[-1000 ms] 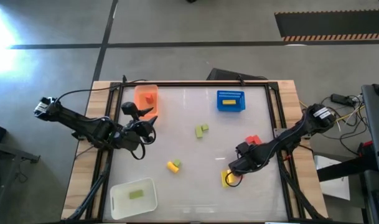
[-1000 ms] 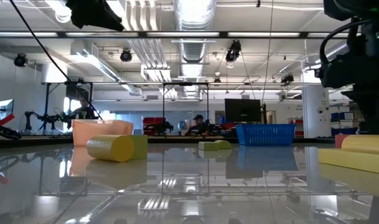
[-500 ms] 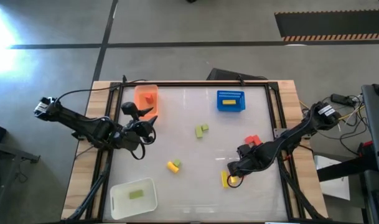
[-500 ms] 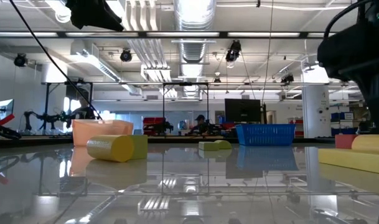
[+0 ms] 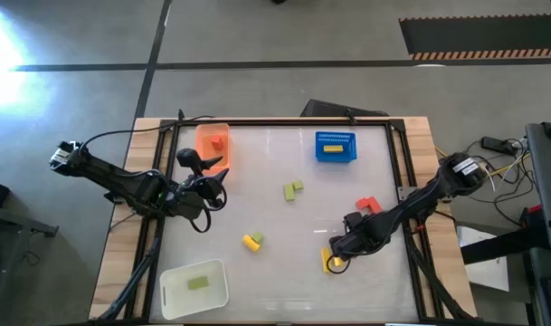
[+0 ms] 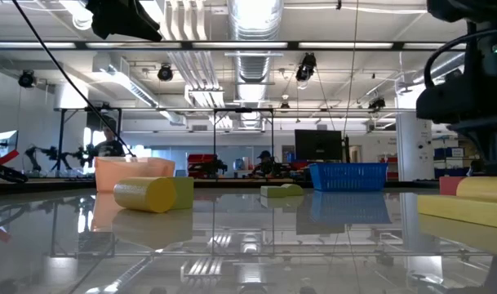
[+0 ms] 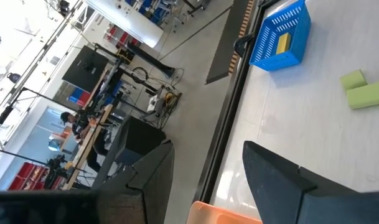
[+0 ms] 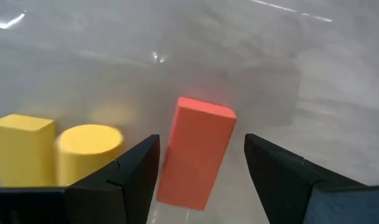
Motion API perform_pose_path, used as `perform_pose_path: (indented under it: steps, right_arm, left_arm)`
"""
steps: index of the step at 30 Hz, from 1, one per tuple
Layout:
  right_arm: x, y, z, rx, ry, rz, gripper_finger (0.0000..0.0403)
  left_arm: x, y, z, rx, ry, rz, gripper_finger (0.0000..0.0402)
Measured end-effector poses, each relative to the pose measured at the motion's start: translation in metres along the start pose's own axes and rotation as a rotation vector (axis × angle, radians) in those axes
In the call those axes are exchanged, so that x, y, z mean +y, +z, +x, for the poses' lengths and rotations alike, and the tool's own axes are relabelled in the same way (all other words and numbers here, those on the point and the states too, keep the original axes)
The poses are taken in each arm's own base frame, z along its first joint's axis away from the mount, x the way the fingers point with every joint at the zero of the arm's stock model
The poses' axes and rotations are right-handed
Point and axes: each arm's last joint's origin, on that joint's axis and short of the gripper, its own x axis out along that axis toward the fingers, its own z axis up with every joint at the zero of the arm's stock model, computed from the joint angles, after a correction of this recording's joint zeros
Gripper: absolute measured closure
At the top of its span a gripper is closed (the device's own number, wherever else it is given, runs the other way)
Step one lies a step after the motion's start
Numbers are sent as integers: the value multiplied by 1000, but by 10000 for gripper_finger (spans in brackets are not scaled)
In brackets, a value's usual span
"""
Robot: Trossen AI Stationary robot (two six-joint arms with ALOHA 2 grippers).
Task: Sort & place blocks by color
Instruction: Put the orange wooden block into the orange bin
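Between the right end effector's (image 8: 198, 180) spread fingers stands a red block (image 8: 198, 155), likely light, rigid; grip its flat sides.

Grey concrete floor (image 5: 257, 36), bright ceiling lights (image 6: 252, 16)

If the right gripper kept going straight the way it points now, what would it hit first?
Most likely the red block: it lies on the table directly between the open fingers of the right gripper. The yellow blocks sit off to one side, outside that line.
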Motion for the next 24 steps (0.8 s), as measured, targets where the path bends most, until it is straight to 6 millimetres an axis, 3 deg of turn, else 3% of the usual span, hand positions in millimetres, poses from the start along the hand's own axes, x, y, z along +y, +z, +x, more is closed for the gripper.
perform_pose_path:
  steps: [6,13,24]
  right_arm:
    - [3,0,12,-19,-41,-15,194]
    - [2,1,10,-49,-29,-34,286]
    - [-13,14,-24,-227,37,-83,286]
  left_arm:
    - [0,0,0,0,0,-1,226]
    - [0,2,0,-14,-1,-33,226]
    - [-7,11,-2,-128,-321,-124,227]
